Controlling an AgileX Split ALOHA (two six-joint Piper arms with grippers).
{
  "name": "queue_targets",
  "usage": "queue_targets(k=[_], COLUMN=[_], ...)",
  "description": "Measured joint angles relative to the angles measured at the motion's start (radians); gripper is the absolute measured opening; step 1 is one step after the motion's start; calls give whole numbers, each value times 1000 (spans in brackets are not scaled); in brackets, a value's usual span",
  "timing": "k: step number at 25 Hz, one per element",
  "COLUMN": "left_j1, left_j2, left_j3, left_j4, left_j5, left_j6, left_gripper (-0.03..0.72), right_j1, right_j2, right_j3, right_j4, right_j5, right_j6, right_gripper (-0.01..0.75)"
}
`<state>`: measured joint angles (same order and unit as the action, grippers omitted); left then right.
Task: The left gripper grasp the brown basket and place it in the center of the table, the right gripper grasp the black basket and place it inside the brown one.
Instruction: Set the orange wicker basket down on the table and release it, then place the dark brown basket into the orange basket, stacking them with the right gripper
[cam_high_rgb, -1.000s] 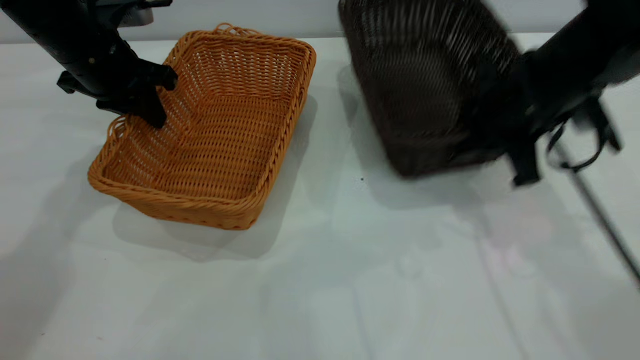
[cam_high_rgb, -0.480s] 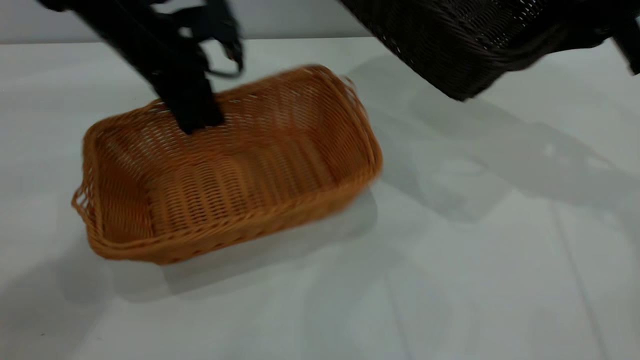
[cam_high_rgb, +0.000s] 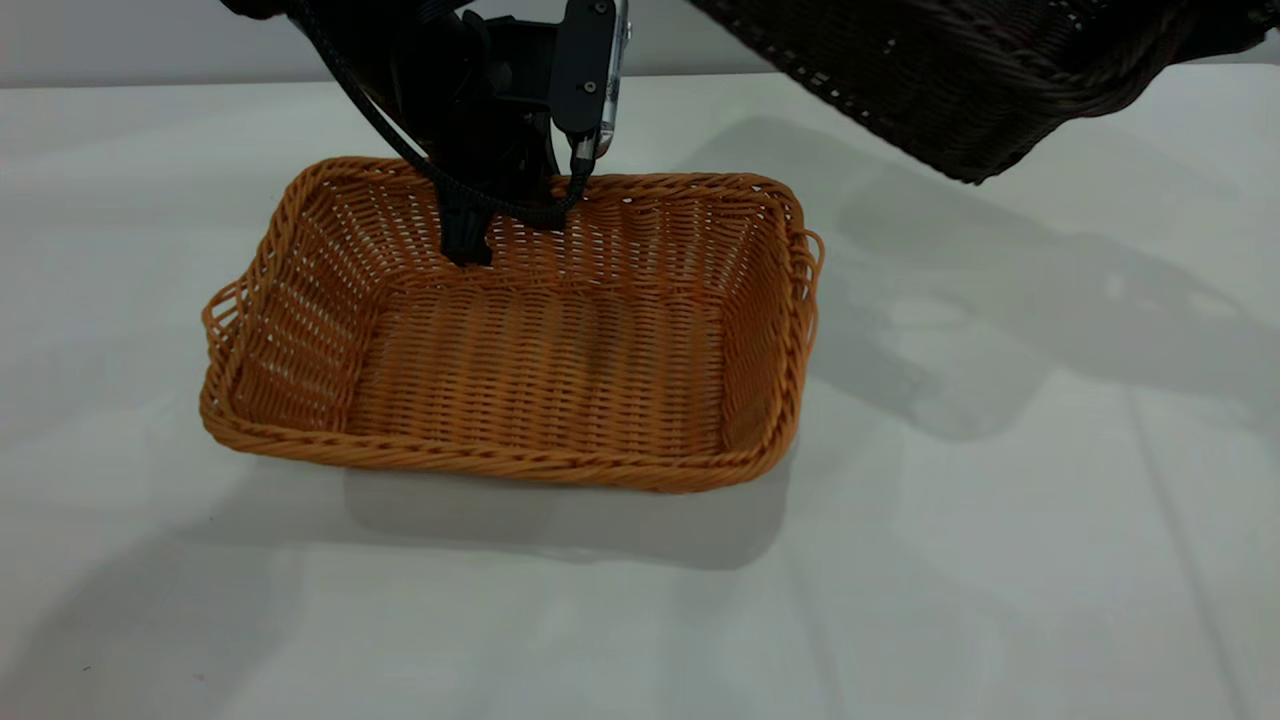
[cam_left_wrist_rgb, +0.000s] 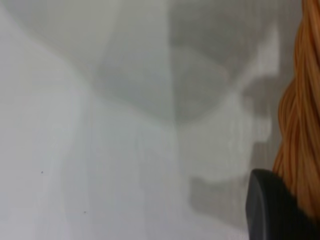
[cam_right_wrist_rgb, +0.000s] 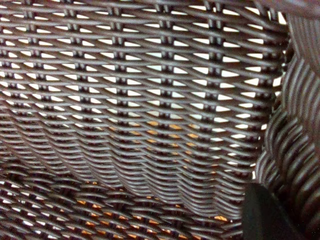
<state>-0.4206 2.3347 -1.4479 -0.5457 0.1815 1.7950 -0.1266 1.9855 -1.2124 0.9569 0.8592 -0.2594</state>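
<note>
The brown basket (cam_high_rgb: 540, 340), orange-tan wicker, sits level near the middle of the table (cam_high_rgb: 1000, 560). My left gripper (cam_high_rgb: 467, 245) reaches down from above and is shut on the middle of the basket's far wall, with one finger inside the basket. In the left wrist view one black finger (cam_left_wrist_rgb: 272, 212) lies against the orange braided rim (cam_left_wrist_rgb: 302, 120). The black basket (cam_high_rgb: 960, 70) hangs tilted in the air at the upper right, above the table. My right gripper (cam_right_wrist_rgb: 290, 200) is shut on its braided rim (cam_right_wrist_rgb: 300, 120). Its arm is out of the exterior view.
The black basket casts a wide shadow (cam_high_rgb: 950, 300) on the table to the right of the brown basket. The left arm's camera module (cam_high_rgb: 590, 70) and braided cable (cam_high_rgb: 480, 195) hang over the brown basket's far wall. The table's back edge (cam_high_rgb: 150, 85) runs behind.
The brown basket has swung round and moved right toward the table's middle, and now sits level with the left gripper still on its far wall. The black basket stays lifted at upper right.
</note>
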Motion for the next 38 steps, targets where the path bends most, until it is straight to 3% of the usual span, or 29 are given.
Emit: queue_targets(k=[6,9,18,22,28,31,38], left_j1=[0,0,0,1,9,9,9], left_j2=[0,0,-38,-172,-447,-581,-797], left_j3=[-1,-1,-1,-1,-1,-1,-1], left_j4=[-24,-33,-52,-36,137,198,218], left_j5=[14,15,52,189,514,602,629], left_j6=[-64,-99,-155,-199,-367,-440,-492], left_gripper=[89,135,491,529,494,475,470], right_j1=[-52,-56,-56,-56,-49,15,319], right_j2=[0,0,0,0,0,0,43], right_j3=[0,0,0,0,0,-5,-90], right_j4=[0,0,0,0,-4,-38,-216], right_j5=[10,28,35,39,47,40,18], right_j6=[4,3,0,-6,-19,-19,15], right_gripper=[90,90,92,92,92,92,92])
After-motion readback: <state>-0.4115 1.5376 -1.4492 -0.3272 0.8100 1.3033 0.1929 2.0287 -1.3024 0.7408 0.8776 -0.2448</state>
